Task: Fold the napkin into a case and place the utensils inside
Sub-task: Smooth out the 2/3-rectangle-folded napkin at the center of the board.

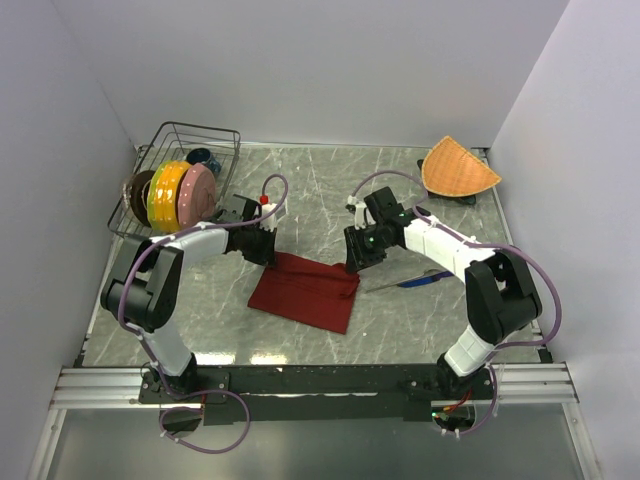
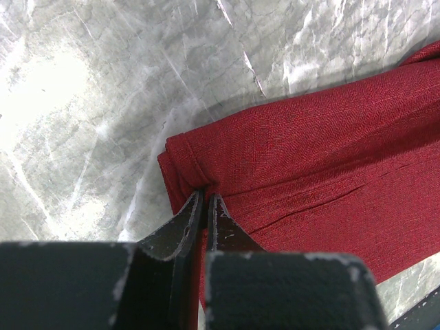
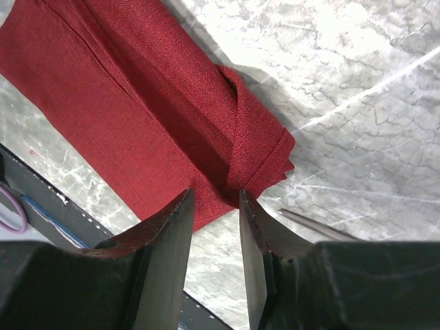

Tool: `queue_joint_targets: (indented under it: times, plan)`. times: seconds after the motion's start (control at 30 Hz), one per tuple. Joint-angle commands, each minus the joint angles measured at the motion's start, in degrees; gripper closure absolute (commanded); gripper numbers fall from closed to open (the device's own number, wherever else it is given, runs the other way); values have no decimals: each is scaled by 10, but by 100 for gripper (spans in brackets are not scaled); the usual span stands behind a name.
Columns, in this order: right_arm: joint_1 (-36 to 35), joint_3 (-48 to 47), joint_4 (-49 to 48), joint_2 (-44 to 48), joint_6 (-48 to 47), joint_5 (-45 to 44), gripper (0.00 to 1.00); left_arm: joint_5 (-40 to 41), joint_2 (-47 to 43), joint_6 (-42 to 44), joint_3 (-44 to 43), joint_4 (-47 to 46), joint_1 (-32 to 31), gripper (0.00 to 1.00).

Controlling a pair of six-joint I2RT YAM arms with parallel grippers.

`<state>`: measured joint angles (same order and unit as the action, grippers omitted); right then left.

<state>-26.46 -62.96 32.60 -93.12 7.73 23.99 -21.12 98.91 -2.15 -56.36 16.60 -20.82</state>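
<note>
The dark red napkin [image 1: 305,291] lies folded on the marble table, between the two arms. My left gripper [image 1: 268,250] is at its far left corner. In the left wrist view that gripper [image 2: 205,194] is shut on a bunched fold of the napkin [image 2: 323,151]. My right gripper [image 1: 355,262] is at the far right corner. There its jaws [image 3: 215,195] stand open, tips against the thick folded corner of the napkin [image 3: 137,89] without pinching it. The silver knife with the blue handle lies just right of the napkin. A slim silver tip [image 3: 313,222] shows beside my right finger.
A wire dish rack [image 1: 222,135] with coloured plates [image 1: 178,193] stands at the back left. An orange woven fan-shaped mat [image 1: 458,168] sits on a stand at the back right. White walls close in three sides, and the black mounting rail [image 1: 320,378] runs along the near edge.
</note>
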Motion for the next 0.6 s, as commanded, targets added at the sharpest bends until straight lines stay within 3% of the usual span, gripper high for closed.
queue_joint_targets:
  times: [0.0,0.2,0.57]
  plan:
    - [3,-8,-5,9,29,-10,58,10,-8,11,19,15,-3,99]
    - [6,-32,4,13,40,-1,52,7,-6,12,17,16,-3,99]
    - [37,2,-25,53,85,-16,54,5,-4,14,18,17,-3,99]
